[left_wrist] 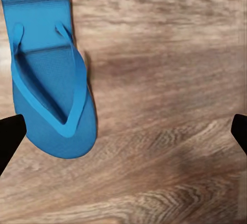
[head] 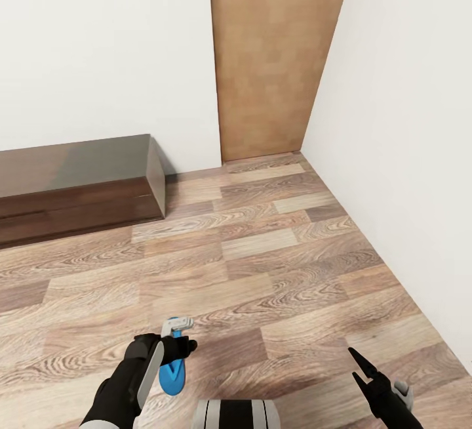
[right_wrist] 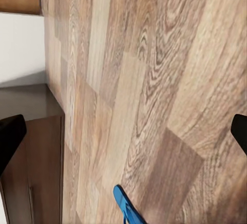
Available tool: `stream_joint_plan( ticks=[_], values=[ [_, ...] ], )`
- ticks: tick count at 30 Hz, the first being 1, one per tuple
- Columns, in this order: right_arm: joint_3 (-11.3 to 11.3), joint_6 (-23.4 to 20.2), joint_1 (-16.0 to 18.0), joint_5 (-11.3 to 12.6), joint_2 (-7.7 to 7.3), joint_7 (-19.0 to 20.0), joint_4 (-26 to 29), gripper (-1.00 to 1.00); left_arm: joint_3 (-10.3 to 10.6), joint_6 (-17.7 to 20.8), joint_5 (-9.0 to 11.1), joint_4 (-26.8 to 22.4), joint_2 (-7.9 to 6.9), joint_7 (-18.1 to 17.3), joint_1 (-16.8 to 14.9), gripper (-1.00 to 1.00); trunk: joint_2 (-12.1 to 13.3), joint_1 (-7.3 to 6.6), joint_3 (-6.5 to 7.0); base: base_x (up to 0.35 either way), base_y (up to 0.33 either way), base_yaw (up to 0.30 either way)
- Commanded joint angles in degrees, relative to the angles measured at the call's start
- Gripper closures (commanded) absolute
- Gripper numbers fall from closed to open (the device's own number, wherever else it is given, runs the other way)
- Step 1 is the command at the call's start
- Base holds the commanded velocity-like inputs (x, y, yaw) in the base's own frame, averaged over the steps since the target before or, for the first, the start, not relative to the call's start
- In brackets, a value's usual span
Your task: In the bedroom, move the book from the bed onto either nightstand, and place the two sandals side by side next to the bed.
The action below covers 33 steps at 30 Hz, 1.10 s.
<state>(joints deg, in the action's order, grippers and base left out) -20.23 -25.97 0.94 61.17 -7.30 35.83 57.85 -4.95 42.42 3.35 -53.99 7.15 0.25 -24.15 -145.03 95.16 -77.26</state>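
Sandal (head: 172, 373) lies flat — lengthwise toward the wall — beneath the spread-open left gripper (left_wrist: 123, 131)

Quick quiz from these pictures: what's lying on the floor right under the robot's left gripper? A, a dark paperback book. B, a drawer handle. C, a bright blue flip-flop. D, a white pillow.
C: the blue sandal lies flat on the wood-plank floor beneath the left gripper, whose fingers stand wide apart with nothing between them.
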Motion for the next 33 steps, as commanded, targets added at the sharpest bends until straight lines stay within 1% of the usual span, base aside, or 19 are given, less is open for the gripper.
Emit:
stream_joint_plan(
  ticks=[1, 8, 11, 12, 16, 19, 20, 21, 22, 23, 24, 26, 29, 33],
  values=[
    [-0.1, -0.5, 0.0, 0.4, 0.00, 0.0, 0.0, -1.00, -0.2, 0.3, 0.3, -0.1, 0.06, 0.0, 0.0, -1.00, 0.0, -0.01, -0.04, 0.000, -0.010, 0.000],
    [-0.1, -0.5, 0.0, 0.4, 0.00, 0.0, 0.0, -1.00, -0.4, 0.2, 0.0, 0.0, -0.13, -0.1, 0.0, -1.00, 0.0, -0.01, -0.04, 0.000, 0.051, 0.000],
    [-0.1, -0.5, 0.0, 0.4, 0.00, 0.0, 0.0, -1.00, -0.4, 0.2, -0.2, 0.0, -1.38, -0.1, 0.0, -1.00, 0.0, -0.01, -0.04, 0.000, 0.076, 0.000],
    [-0.1, -0.5, 0.0, 0.4, 0.00, 0.0, 0.0, -1.00, -0.4, 0.2, -0.2, 0.0, -2.09, -0.1, 0.0, -1.00, 0.0, -0.01, -0.04, 0.000, 0.031, 0.000],
    [-0.1, -0.5, 0.0, 0.4, 0.00, 0.0, 0.0, -1.00, -0.4, 0.2, -0.4, -0.2, -3.93, -0.1, 0.0, -1.00, 0.0, -0.01, -0.04, 0.000, 0.014, 0.000],
    [-0.1, -0.5, 0.0, 0.4, 0.00, 0.0, 0.0, -1.00, -0.1, 0.1, -0.8, -0.3, -4.55, 0.0, 0.0, -1.00, 0.0, -0.01, -0.04, 0.000, 0.004, 0.000],
    [-0.1, -0.5, 0.0, 0.4, 0.00, 0.0, 0.0, -1.00, 0.6, -0.2, -2.1, -0.3, -4.74, 0.0, 0.0, -1.00, 0.0, -0.01, -0.04, 0.000, 0.001, 0.000],
    [-0.1, -0.5, 0.0, 0.4, 0.00, 0.0, 0.0, -1.00, 0.9, -0.4, -2.7, -0.3, -4.79, 0.0, 0.0, -1.00, 0.0, -0.01, -0.04, 0.000, 0.001, 0.000],
    [-0.1, -0.5, 0.0, 0.4, 0.00, 0.0, 0.0, -1.00, 1.6, -0.6, -3.9, -0.2, -4.81, 0.0, 0.0, -1.00, 0.0, -0.01, -0.04, 0.000, 0.000, 0.000],
    [-0.1, -0.5, 0.0, 0.4, 0.00, 0.0, 0.0, -1.00, 2.0, -0.7, -4.6, -0.2, -4.82, 0.0, 0.0, -1.00, 0.0, -0.01, -0.04, 0.000, 0.000, 0.000],
    [-0.1, -0.5, 0.0, 0.4, 0.00, 0.0, 0.0, -1.00, 2.5, -0.9, -5.7, -0.2, -4.80, 0.0, 0.0, -1.00, 0.0, -0.01, -0.04, 0.000, 0.000, 0.000],
    [-0.1, -0.5, 0.0, 0.4, 0.00, 0.0, 0.0, -1.00, 2.9, -1.1, -6.8, -0.2, -4.75, 0.0, 0.0, -1.00, 0.0, -0.01, -0.04, 0.000, -0.003, 0.000],
    [-0.1, -0.5, 0.0, 0.4, 0.00, 0.0, 0.0, -1.00, 3.2, -1.2, -7.8, -0.2, -4.70, 0.1, 0.0, -1.00, 0.0, -0.01, -0.04, 0.000, -0.124, 0.000],
    [-0.1, -0.5, 0.0, 0.4, 0.00, 0.0, 0.0, -1.00, 3.3, -1.3, -8.0, -0.2, -4.69, 0.1, 0.0, -1.00, 0.0, -0.01, -0.04, 0.000, -0.209, 0.000]
  ],
)
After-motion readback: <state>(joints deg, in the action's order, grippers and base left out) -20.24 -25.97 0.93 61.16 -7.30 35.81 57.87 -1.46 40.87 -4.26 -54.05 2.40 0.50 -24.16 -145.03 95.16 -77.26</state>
